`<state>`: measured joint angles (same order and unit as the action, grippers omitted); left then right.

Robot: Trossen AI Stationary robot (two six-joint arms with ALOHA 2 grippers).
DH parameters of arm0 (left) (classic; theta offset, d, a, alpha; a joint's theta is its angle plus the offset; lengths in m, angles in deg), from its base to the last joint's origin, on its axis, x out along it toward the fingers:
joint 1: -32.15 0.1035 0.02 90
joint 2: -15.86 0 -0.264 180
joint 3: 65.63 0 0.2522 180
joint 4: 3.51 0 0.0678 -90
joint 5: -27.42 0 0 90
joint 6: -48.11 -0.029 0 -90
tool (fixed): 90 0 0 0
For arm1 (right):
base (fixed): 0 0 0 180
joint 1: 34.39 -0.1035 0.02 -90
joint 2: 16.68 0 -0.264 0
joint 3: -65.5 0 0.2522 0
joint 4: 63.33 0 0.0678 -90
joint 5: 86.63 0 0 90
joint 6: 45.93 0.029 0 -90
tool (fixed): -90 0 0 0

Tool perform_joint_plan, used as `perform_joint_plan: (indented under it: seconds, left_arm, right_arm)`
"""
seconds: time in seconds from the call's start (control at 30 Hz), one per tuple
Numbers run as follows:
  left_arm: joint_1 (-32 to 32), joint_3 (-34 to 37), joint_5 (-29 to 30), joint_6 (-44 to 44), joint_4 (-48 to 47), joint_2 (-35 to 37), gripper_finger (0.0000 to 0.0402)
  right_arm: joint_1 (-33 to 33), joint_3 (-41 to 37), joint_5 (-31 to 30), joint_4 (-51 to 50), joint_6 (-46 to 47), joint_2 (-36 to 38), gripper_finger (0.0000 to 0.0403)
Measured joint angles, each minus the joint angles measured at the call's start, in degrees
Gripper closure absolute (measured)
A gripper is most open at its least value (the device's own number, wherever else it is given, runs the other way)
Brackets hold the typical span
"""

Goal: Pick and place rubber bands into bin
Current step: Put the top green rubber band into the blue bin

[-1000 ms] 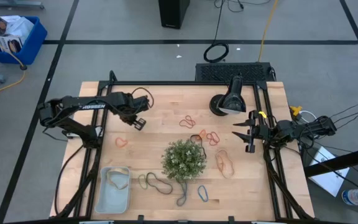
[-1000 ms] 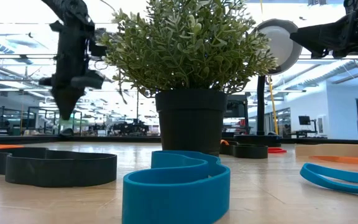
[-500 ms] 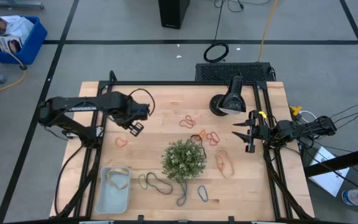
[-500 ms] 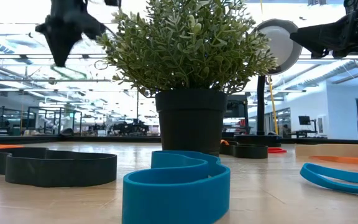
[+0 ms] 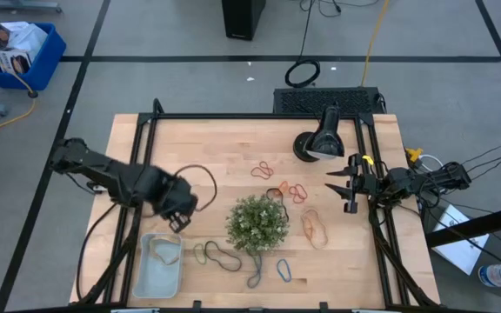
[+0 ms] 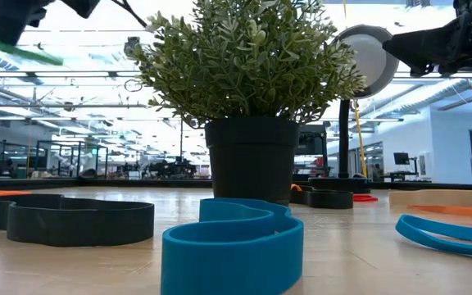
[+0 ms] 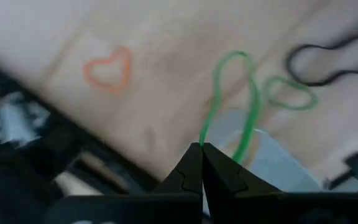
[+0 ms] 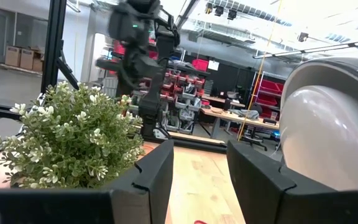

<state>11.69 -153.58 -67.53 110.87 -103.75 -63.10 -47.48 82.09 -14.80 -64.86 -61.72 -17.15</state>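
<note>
Left tool closed on one green rubber band just beside the bin.
One tan band lies inside; right tool waits open at the worktop edge.

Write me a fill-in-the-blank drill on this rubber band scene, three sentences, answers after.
1. The left gripper has its fingers shut on a rubber band of the colour ____.
2. In the high view, the left gripper hangs near the pale bin, which already holds a ____ rubber band.
3. The right gripper waits with its fingers ____ near the table's right edge, beside the lamp.

Missing words: green; tan; open
</note>
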Motion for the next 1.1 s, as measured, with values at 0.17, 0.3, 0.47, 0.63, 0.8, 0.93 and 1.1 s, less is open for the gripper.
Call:
perform_joint_plan:
  seconds: [0.17,0.3,0.47,0.63,0.8,0.93,1.1]
  left_arm:
    - [-8.34,2.68,-0.99,6.83,5.18,0.02,0.0397]
    - [-13.33,5.99,-1.65,13.21,9.69,-0.02,0.0394]
    - [-18.33,11.56,-3.19,17.81,17.42,-0.02,0.0398]
    - [-21.95,18.46,-2.91,17.86,28.38,-0.02,0.0390]
    - [-23.70,24.89,-2.53,16.44,37.90,-0.02,0.0397]
    - [-24.57,28.84,-0.88,14.82,43.52,-0.02,0.0385]
    - [-24.66,32.06,1.04,11.07,50.58,-0.02,0.0395]
  right_arm:
    - [-0.01,0.00,0.01,0.00,0.07,0.00,0.0257]
    - [-0.02,0.00,0.01,0.00,0.09,0.00,0.0259]
    - [0.00,0.00,0.02,0.00,0.09,0.00,0.0257]
    - [0.00,0.00,0.02,0.00,0.09,0.00,0.0259]
    - [0.00,0.00,0.02,-0.01,0.09,0.00,0.0257]
    - [-0.01,0.00,0.02,-0.02,0.09,0.00,0.0258]
    - [0.00,0.00,0.02,-0.02,0.09,0.00,0.0257]
